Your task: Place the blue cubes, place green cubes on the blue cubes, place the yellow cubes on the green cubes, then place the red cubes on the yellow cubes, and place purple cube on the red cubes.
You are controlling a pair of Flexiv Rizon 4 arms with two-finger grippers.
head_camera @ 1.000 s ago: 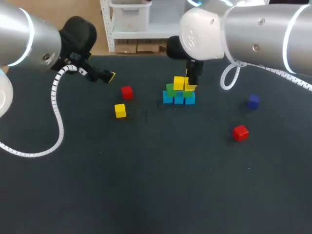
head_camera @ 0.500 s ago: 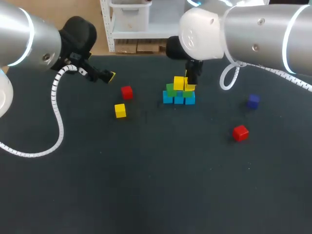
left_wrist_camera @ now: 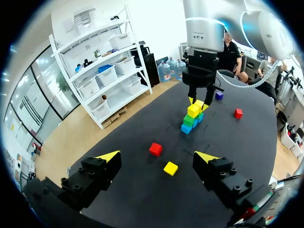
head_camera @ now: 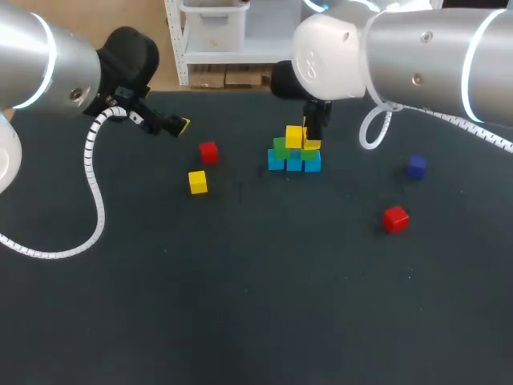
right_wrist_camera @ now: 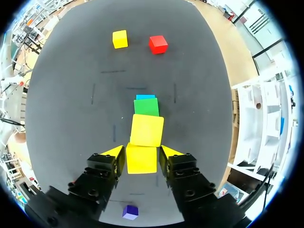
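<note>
The right arm's white wrist housing has edged a touch toward the left of the head view, and every cube lies where it lay; the right pincer (right_wrist_camera: pixel 142 152) points down over the stack, its two yellow tips pressed against opposite sides of a small yellow plastic cube (right_wrist_camera: pixel 141 161), so it grips that cube; this gripped cube sits at the top right of the stack, just beside a second yellow cube (head_camera: pixel 293 136) already on top; whether the gripped one rests on the layer below cannot be told; under the two lie the green cubes (head_camera: pixel 280 147), and under those a row of light blue cubes (head_camera: pixel 294 163) on the dark bench (head_camera: pixel 240 281); right of the stack lie a dark purple cube (head_camera: pixel 415 166) and, nearer, a red cube (head_camera: pixel 395 218); left of the stack lie another red cube (head_camera: pixel 208 151) and a loose yellow cube (head_camera: pixel 198 182); the left pincer (left_wrist_camera: pixel 158 157) hangs well apart at the far left, fingers spread wide and holding nothing.
</note>
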